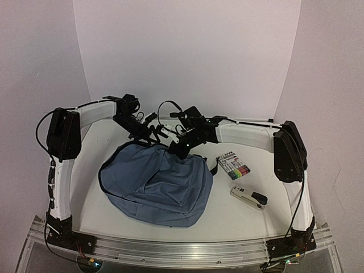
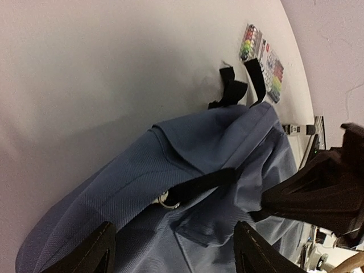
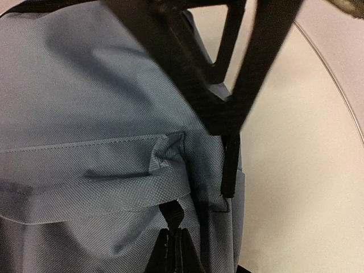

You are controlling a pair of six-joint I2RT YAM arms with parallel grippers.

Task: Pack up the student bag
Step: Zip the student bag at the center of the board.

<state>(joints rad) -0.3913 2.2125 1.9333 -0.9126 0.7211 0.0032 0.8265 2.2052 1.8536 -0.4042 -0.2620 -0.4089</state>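
The slate-blue student bag [image 1: 156, 185] lies flat in the middle of the table, closed. My right gripper [image 1: 179, 149] is at its far top edge. In the right wrist view the bag [image 3: 85, 114] fills the left and middle of the frame and my right gripper [image 3: 176, 242] is shut on a black zipper pull [image 3: 175, 213] under a fabric flap. My left gripper [image 1: 149, 133] hovers over the bag's far edge. In the left wrist view it [image 2: 173, 256] is open and empty above the bag [image 2: 187, 153], near a black strap with a metal ring [image 2: 168, 199].
A pack of coloured markers [image 1: 234, 166] lies to the right of the bag, also seen in the left wrist view [image 2: 261, 57]. A stapler [image 1: 249, 197] lies nearer the front right. The two arms are close together at the bag's far edge.
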